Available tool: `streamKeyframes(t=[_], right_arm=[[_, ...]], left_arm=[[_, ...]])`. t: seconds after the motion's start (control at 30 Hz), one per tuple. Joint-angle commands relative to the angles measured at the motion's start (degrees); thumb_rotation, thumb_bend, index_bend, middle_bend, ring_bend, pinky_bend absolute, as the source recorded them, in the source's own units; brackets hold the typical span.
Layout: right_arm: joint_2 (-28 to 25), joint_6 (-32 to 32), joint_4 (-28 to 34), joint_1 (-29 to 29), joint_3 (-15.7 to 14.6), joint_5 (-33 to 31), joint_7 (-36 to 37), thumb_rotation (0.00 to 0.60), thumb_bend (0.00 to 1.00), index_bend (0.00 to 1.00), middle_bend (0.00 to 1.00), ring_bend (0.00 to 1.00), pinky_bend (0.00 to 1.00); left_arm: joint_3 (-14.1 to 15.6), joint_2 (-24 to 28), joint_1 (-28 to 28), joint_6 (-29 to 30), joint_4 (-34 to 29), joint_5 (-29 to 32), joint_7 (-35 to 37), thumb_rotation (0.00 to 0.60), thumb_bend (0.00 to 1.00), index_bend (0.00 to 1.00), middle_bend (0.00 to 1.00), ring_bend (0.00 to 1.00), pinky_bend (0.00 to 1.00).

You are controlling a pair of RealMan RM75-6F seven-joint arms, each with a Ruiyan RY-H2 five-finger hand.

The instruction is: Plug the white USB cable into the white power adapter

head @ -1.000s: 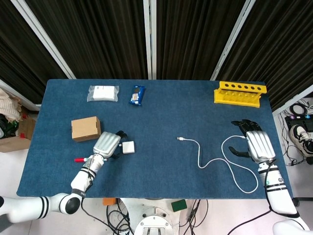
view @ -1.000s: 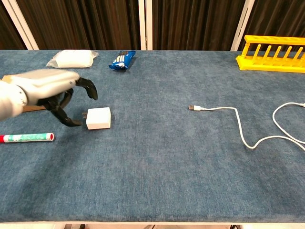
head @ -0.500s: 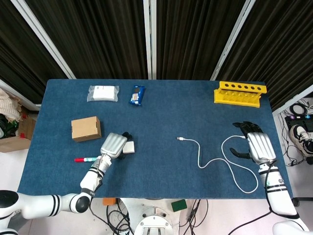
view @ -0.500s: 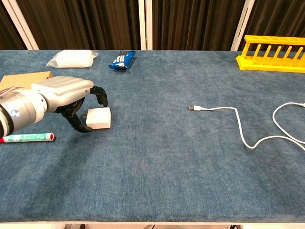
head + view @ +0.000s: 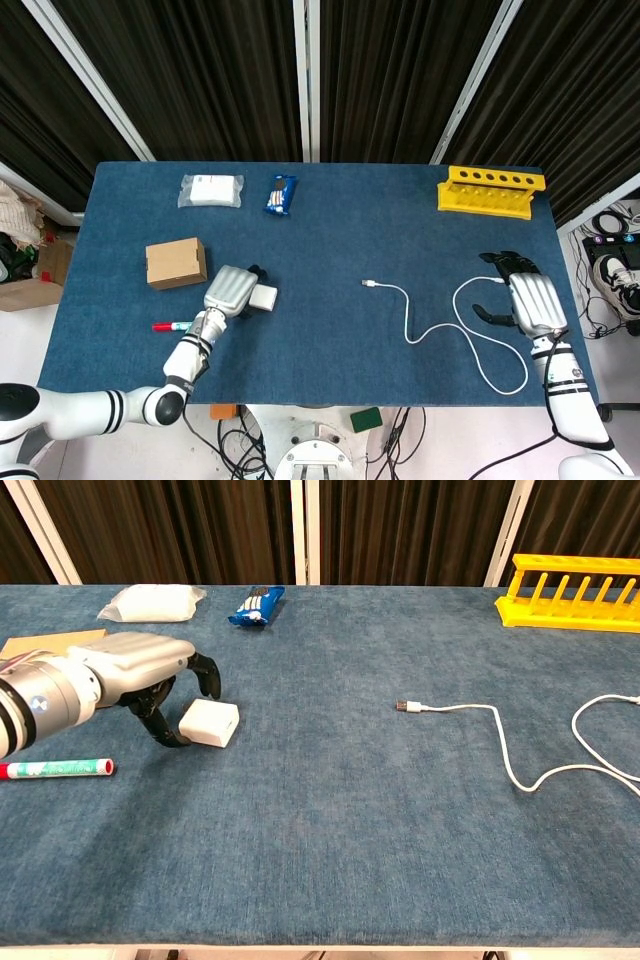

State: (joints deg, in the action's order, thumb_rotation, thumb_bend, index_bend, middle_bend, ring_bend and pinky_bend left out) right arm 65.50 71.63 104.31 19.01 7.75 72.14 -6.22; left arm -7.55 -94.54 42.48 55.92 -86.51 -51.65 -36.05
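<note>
The white power adapter (image 5: 210, 723) lies tilted on the blue table, pinched between the thumb and a curled finger of my left hand (image 5: 125, 672). In the head view the adapter (image 5: 264, 297) pokes out on the right side of that left hand (image 5: 229, 291). The white USB cable (image 5: 432, 329) snakes across the right half of the table, with its plug (image 5: 404, 706) lying free and pointing left. My right hand (image 5: 532, 301) hovers by the cable's loop near the right edge, fingers apart and holding nothing. It does not show in the chest view.
A red-and-green marker (image 5: 55, 769) lies just in front of the left hand. A cardboard box (image 5: 175, 263) sits behind it. A white packet (image 5: 210, 190) and a blue wrapper (image 5: 281, 194) lie at the back, and a yellow rack (image 5: 491, 190) stands back right.
My left hand moved right from beside the adapter and closed its thumb and finger on it. The adapter shifted slightly and turned. The right hand drifted a little toward me.
</note>
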Motion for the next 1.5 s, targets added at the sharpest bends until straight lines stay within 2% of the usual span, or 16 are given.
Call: streamKeyframes(t=[0.03, 0.2, 0.47, 0.6, 0.7, 0.87, 0.93, 1.03, 1.1, 1.2, 1.33, 1.5], right_arm=[[0.02, -0.06, -0.05, -0.03, 0.04, -0.05, -0.02, 0.6, 0.21, 0.25, 0.27, 0.13, 0.23], [-0.17, 0.04, 0.04, -0.24, 0.13, -0.07, 0.09, 0.6, 0.21, 0.25, 0.27, 0.13, 0.24], [-0.07, -0.22, -0.02, -0.42, 0.1, -0.23, 0.13, 0.6, 0.21, 0.25, 0.27, 0.13, 0.24], [-0.12, -0.53, 0.23, -0.22, 0.11, -0.05, -0.29, 0.6, 0.21, 0.25, 0.27, 0.13, 0.24], [-0.12, -1.58, 0.52, 0.65, 0.35, 0.05, -1.17, 0.6, 0.21, 0.25, 0.27, 0.16, 0.27], [1.19, -5.02, 0.32, 4.61, 2.47, -0.58, -3.75, 0.6, 0.21, 0.27, 0.3, 0.29, 0.42], [2.56, -6.59, -0.23, 6.9, 3.77, -1.07, -5.23, 0.6, 0.21, 0.29, 0.34, 0.38, 0.54], [5.77, -9.88, -2.17, 11.48, 6.42, -2.76, -7.0, 0.6, 0.22, 0.34, 0.4, 0.55, 0.77], [8.03, -13.11, -3.84, 15.08, 8.18, -5.73, -8.83, 0.6, 0.24, 0.38, 0.44, 0.65, 0.91], [11.14, -17.89, -6.67, 20.71, 10.06, -12.62, -14.01, 0.6, 0.29, 0.39, 0.48, 0.71, 0.98], [14.65, -21.05, -9.86, 27.89, 10.29, -24.06, -24.32, 0.6, 0.29, 0.4, 0.57, 0.74, 1.0], [18.74, -20.95, -12.25, 34.1, 8.06, -35.82, -33.86, 0.6, 0.29, 0.41, 0.69, 0.79, 1.0]], left_arm=[[0.25, 0.05, 0.41, -0.52, 0.07, -0.39, 0.36, 0.59, 0.17, 0.34, 0.31, 0.7, 0.98], [0.39, -0.17, 1.06, -0.93, 0.65, -0.02, 0.36, 0.593, 0.17, 0.35, 0.32, 0.7, 0.98], [0.48, -0.59, 1.46, -0.82, 1.71, 0.74, 0.74, 0.59, 0.17, 0.42, 0.39, 0.7, 0.98], [0.11, -1.23, 1.1, 0.59, 2.39, -0.26, 2.14, 0.582, 0.17, 0.52, 0.49, 0.71, 0.98], [-0.27, -1.54, 0.8, 1.76, 2.81, -1.21, 3.11, 0.544, 0.17, 0.57, 0.56, 0.72, 0.99], [-1.05, -0.51, 0.85, 2.81, 1.38, -1.69, 3.14, 0.517, 0.17, 0.61, 0.6, 0.73, 0.99], [-1.44, 0.0, 0.91, 2.96, 0.54, -1.8, 3.41, 0.508, 0.17, 0.61, 0.61, 0.73, 0.99], [-2.15, 0.78, 1.01, 3.09, -0.66, -1.65, 3.95, 0.504, 0.17, 0.61, 0.61, 0.73, 0.99], [-2.47, 1.21, 1.03, 3.21, -1.37, -1.85, 4.45, 0.503, 0.17, 0.61, 0.61, 0.73, 0.99], [-2.7, 1.37, 1.01, 3.25, -1.7, -3.1, 6.04, 0.504, 0.17, 0.61, 0.61, 0.73, 1.0], [-2.71, 1.02, 1.05, 3.55, -0.99, -5.78, 8.2, 0.504, 0.18, 0.61, 0.61, 0.74, 1.0], [-2.21, 0.89, 1.17, 3.14, 0.12, -7.11, 9.02, 0.503, 0.18, 0.61, 0.61, 0.74, 1.0]])
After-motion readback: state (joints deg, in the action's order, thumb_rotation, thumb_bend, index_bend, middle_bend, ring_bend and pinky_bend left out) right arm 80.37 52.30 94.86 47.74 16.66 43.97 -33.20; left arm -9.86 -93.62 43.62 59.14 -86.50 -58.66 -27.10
